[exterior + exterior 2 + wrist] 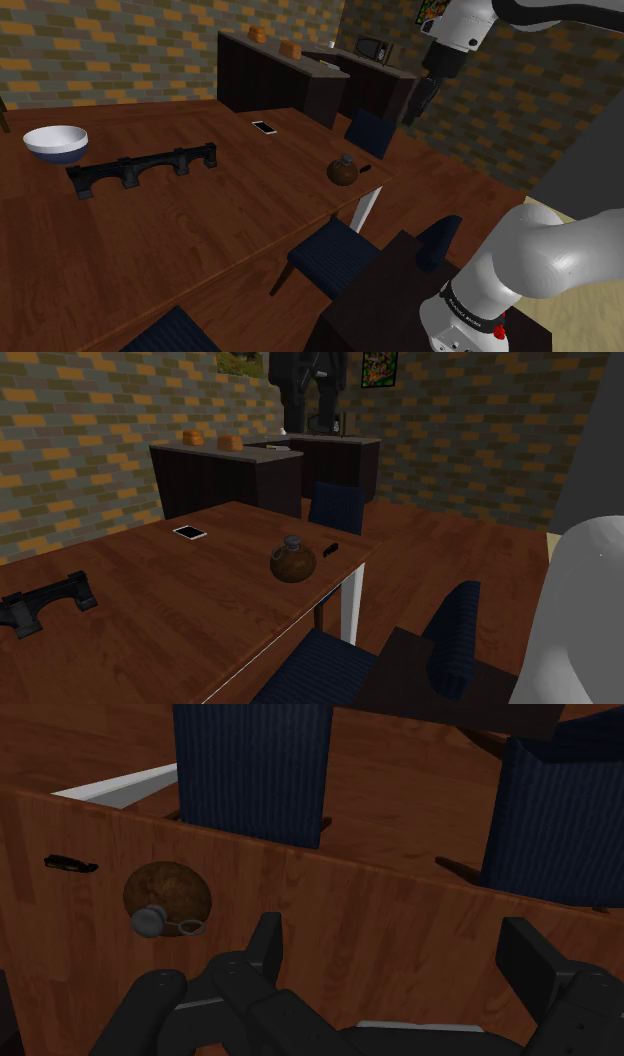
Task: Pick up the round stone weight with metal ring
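hand point(397, 940) spread, well apart from round mottled-brown ringed weight point(170, 890).

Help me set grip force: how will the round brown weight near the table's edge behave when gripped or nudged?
The weight looks rigid and mottled like stone, so probably heavy for its size. Its rounded body may roll if nudged, and the table edge is close. The ring beside its knob likely flops.
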You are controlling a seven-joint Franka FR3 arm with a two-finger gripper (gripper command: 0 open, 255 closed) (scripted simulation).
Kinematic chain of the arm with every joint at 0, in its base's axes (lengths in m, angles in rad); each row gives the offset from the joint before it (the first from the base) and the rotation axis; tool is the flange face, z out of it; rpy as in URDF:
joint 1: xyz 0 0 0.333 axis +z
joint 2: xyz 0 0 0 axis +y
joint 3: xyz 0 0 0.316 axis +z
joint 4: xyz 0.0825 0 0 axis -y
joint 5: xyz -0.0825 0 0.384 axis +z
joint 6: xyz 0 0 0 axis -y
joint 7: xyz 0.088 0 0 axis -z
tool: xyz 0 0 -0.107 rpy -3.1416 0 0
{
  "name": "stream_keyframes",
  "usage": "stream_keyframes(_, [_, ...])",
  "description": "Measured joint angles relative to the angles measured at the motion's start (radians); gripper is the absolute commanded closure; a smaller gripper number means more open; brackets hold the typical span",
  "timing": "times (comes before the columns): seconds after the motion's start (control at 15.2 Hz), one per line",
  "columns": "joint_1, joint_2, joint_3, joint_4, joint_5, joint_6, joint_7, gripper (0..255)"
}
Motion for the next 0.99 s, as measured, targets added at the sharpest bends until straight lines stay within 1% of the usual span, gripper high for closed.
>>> stream_keyframes(0.13, [-0.001,0.011,-0.004,-0.001,-0.003,0.011,-0.005,0])
stream_keyframes(0.26, [-0.009,0.040,-0.026,-0.013,-0.017,0.051,-0.029,0])
stream_keyframes(0.4, [-0.016,0.085,-0.051,-0.019,-0.031,0.099,-0.054,0])
stream_keyframes(0.46, [-0.022,0.100,-0.067,-0.039,-0.041,0.133,-0.072,0])
stream_keyframes(0.59, [-0.029,0.144,-0.089,-0.037,-0.052,0.174,-0.096,0])
stream_keyframes(0.99, [-0.050,0.314,-0.167,-0.035,-0.078,0.341,-0.180,0])
